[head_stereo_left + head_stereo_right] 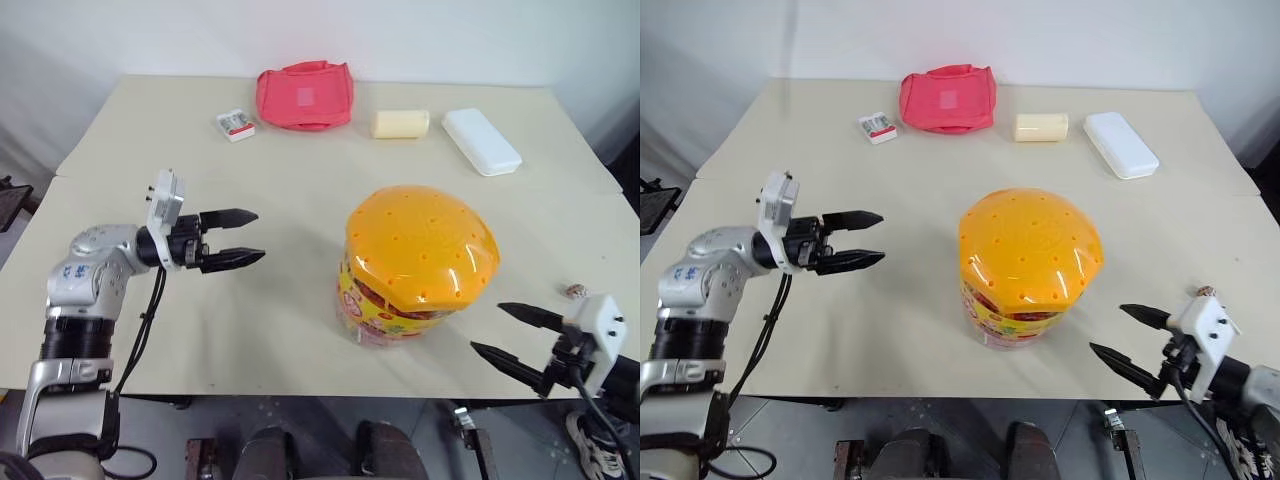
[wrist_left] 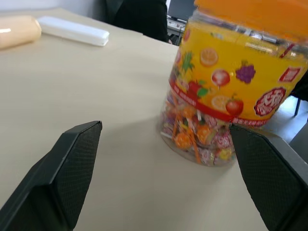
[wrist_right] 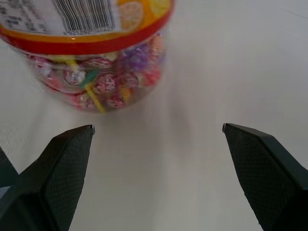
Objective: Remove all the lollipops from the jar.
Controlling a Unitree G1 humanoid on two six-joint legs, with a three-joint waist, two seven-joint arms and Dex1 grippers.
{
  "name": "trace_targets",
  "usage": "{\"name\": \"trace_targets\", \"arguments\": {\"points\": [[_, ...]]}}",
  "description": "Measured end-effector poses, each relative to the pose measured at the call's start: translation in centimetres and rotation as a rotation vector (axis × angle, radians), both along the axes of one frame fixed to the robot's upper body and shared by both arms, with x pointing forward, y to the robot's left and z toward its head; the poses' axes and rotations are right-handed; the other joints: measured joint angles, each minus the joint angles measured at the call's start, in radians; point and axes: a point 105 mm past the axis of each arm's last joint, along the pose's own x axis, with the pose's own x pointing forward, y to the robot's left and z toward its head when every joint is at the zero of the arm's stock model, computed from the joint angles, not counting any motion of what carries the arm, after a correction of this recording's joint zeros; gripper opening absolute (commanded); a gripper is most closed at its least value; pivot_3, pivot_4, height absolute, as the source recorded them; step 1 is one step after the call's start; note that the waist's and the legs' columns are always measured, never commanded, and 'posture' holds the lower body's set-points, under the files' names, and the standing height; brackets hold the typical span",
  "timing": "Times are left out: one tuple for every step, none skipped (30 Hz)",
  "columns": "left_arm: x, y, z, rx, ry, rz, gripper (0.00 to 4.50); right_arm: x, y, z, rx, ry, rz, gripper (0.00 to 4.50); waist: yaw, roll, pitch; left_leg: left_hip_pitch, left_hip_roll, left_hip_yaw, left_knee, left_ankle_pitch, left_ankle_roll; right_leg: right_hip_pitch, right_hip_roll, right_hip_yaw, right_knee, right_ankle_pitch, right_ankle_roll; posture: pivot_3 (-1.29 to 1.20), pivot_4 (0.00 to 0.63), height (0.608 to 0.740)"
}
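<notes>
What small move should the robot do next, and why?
Probably bring both open tools inward to the jar: the left tool and right tool flank it without touching, its orange lid is on, and the lollipops lie inside.

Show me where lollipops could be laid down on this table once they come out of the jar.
Bare tabletop lies between the left tool and the jar, and between the jar and the far row. That row is crowded: card box, red pouch, yellow roll, white case. A small object sits near the right edge.
</notes>
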Motion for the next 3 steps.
{"name": "trace_targets", "arguments": {"points": [[-0.28, -0.13, -0.41, -0.006, 0.005, 0.001, 4.5, 0.44, -0.1, -0.02, 0.008, -0.015, -0.015, 4.46, 0.001, 0.0, 0.0, 0.0, 0.0, 0.0, 0.0, 0.0, 0.0, 0.0, 0.0, 0.0, 0.0, 0.0, 0.0, 0.0, 0.15, 0.74], [-0.59, -0.19, -0.62, -0.017, 0.003, 0.003, 4.5, 0.77, -0.11, -0.06, 0.012, -0.026, -0.024, 4.46, 0.001, 0.0, 0.0, 0.0, 0.0, 0.0, 0.0, 0.0, 0.0, 0.0, 0.0, 0.0, 0.0, 0.0, 0.0, 0.0, 0.15, 0.74], [-0.87, -0.15, -0.74, -0.024, -0.009, 0.011, 4.5, 1.06, -0.12, -0.11, 0.017, -0.04, -0.036, 4.46, 0.004, 0.0, 0.0, 0.0, 0.0, -0.001, 0.0, 0.0, 0.0, 0.0, 0.0, 0.0, 0.0, 0.0, 0.0, 0.0, 0.15, 0.74]]}}
